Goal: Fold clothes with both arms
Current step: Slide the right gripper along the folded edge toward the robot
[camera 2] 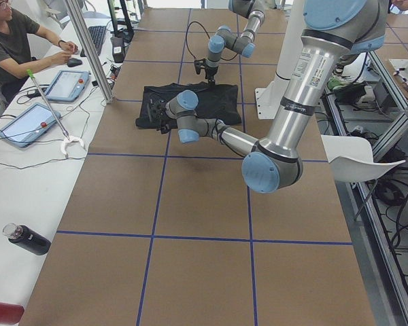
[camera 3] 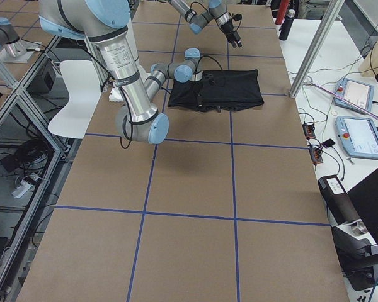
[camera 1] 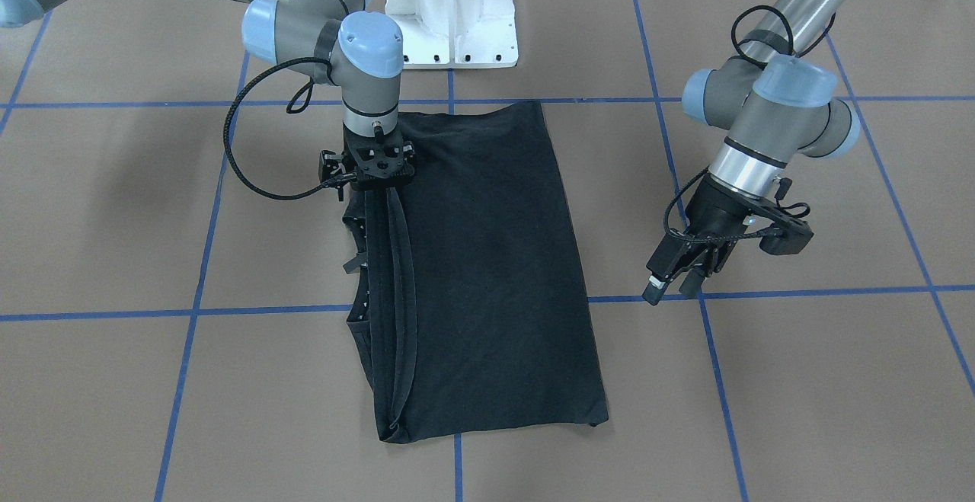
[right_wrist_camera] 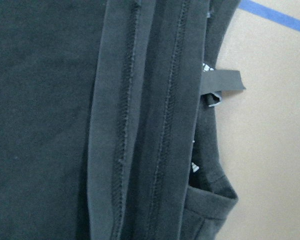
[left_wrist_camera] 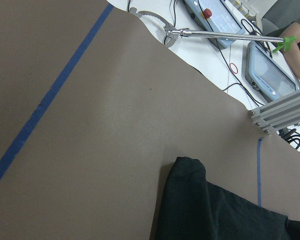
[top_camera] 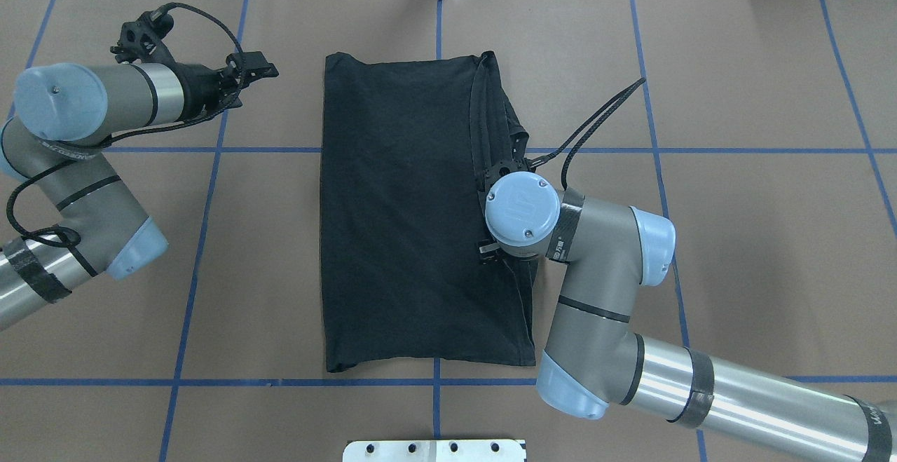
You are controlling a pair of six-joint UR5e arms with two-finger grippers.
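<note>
The clothes are one black T-shirt (camera 1: pixel 487 258) (top_camera: pixel 399 223), lying flat on the brown table as a long folded rectangle; no graphic shows. Stitched hem bands and a small tag (right_wrist_camera: pixel 222 82) run along its edge on my right arm's side. My right gripper (camera 1: pixel 378 179) (top_camera: pixel 506 166) points straight down onto that banded edge, near the end closest to my base. Its fingers are hidden under the wrist, so I cannot tell their state. My left gripper (camera 1: pixel 674 282) (top_camera: pixel 254 68) hovers open and empty above bare table, apart from the shirt's other long edge (left_wrist_camera: pixel 170 200).
The white pedestal base (camera 1: pixel 451 14) stands just beyond the shirt's near end. Blue tape lines (camera 1: pixel 190 311) cross the table. A side bench past the far edge holds tablets (camera 3: pixel 359 94) and a reacher tool (left_wrist_camera: pixel 215 34); a person (camera 2: pixel 13 47) sits there.
</note>
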